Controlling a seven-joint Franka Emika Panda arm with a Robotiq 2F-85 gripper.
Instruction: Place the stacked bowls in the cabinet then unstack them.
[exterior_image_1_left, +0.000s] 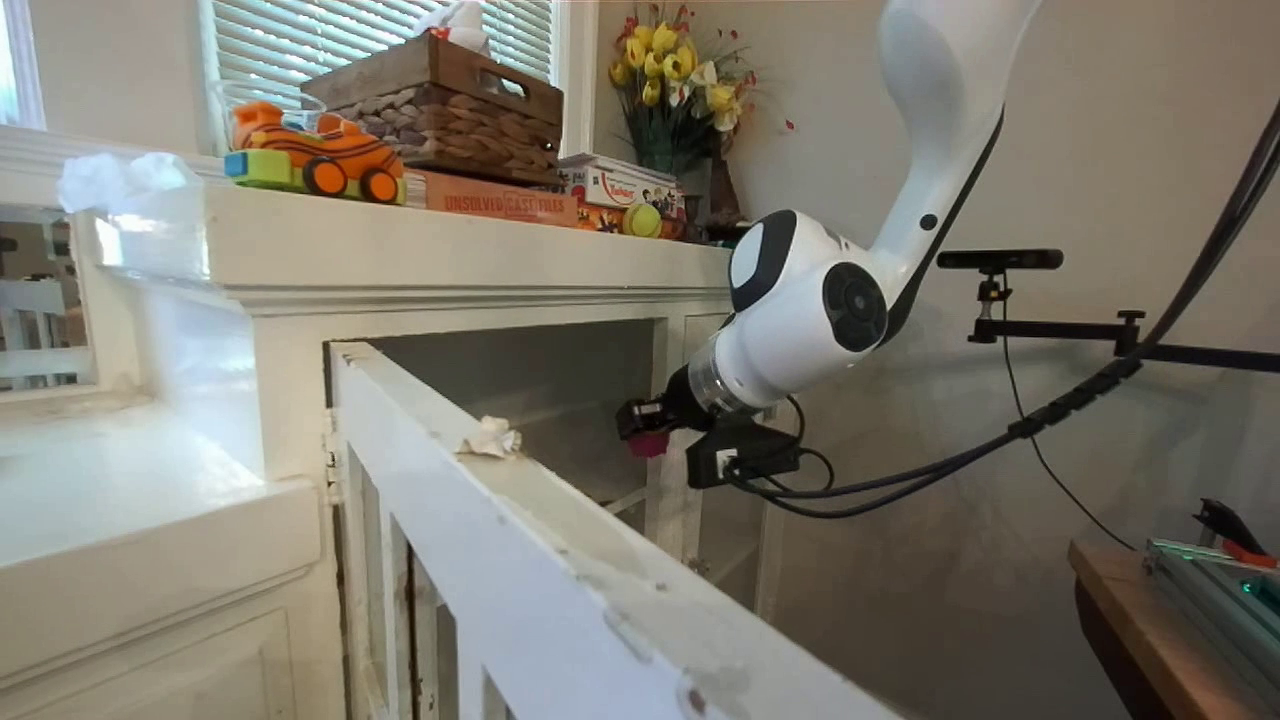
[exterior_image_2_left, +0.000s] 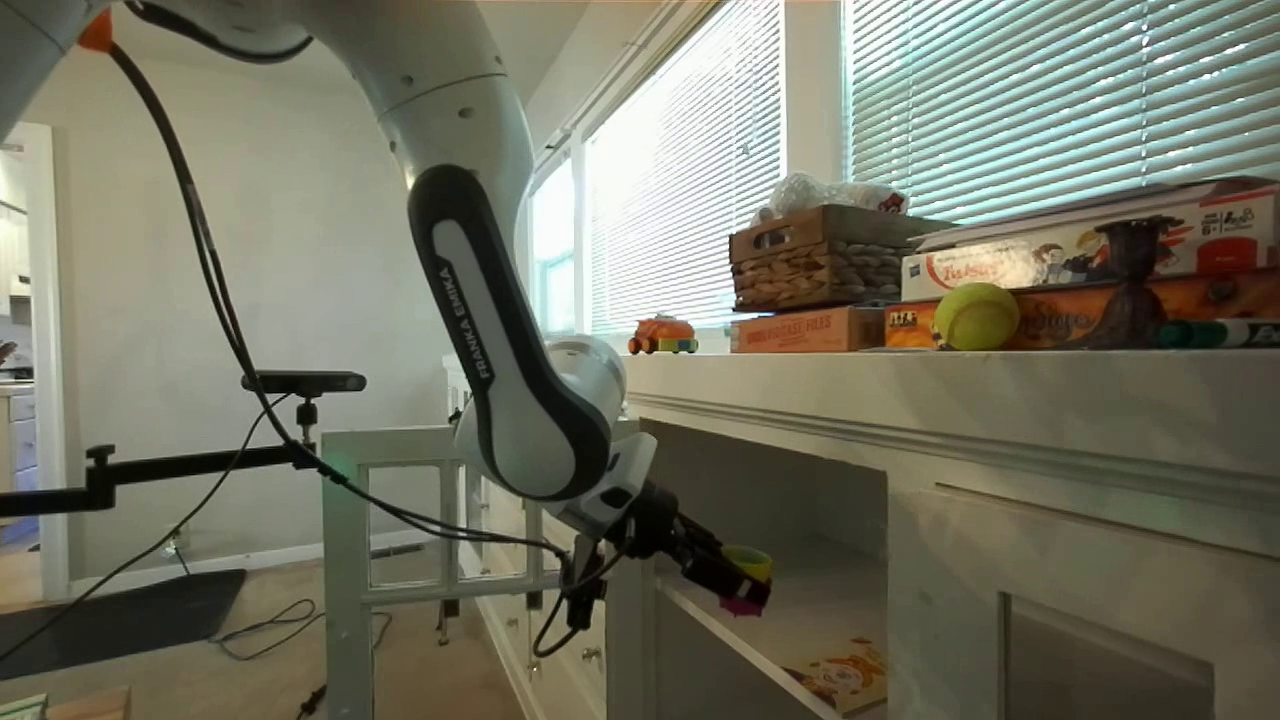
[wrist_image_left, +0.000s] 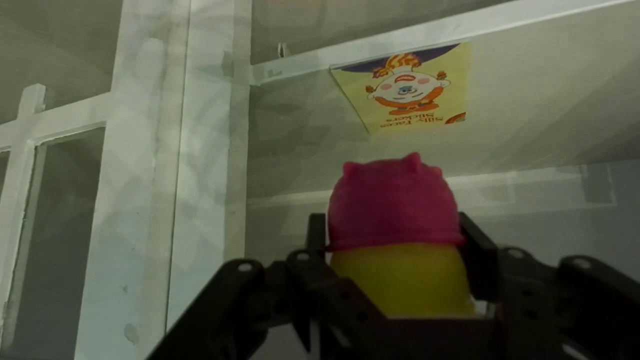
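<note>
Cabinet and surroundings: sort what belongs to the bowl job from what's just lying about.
For the job: pink bowl, yellow bowl, gripper holding them, cabinet.

Just lying about: orange wheeled toy, tennis ball, wicker basket, Unsolved Case Files box, Silly Faces Stickers.

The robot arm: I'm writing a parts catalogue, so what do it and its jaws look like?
The arm is smooth, rounded and white, with black joint caps; FRANKA EMIKA lettering runs along one segment. Black cables, bundled partway, lead to its wrist. The jaws are black and jointed, with pale round pins.
</note>
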